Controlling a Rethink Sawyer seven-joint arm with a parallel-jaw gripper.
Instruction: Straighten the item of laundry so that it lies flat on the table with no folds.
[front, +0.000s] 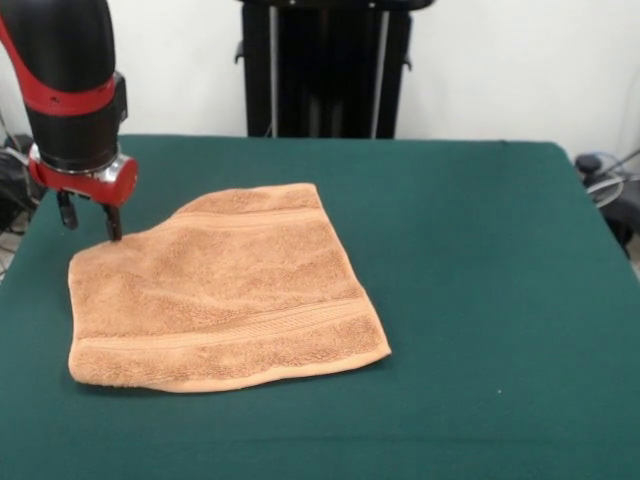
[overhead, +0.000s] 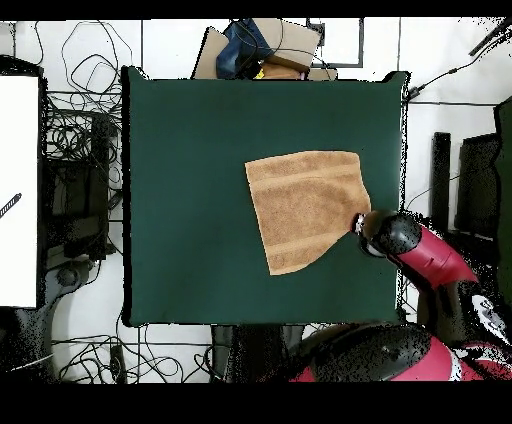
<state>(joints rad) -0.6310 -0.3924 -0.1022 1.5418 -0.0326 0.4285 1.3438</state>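
Note:
The orange-tan towel (front: 225, 295) lies spread on the green table (front: 480, 300), left of centre. Its far left corner is missing from the outline, which runs as a slanted edge there; it looks tucked under, though I cannot see the fold. The other three corners lie flat. My gripper (front: 90, 218) hangs at that slanted edge, fingers apart and empty, with one fingertip (front: 114, 230) right at the towel's rim. In the overhead view the towel (overhead: 305, 208) shows the same cut corner beside the gripper (overhead: 361, 223), near the table's (overhead: 190, 200) right edge.
The black pedestal (front: 325, 70) stands behind the table's far edge. Cables and gear lie on the floor around the table (overhead: 75, 150). A cardboard box with blue things (overhead: 258, 48) sits beyond the table's far side in the overhead view.

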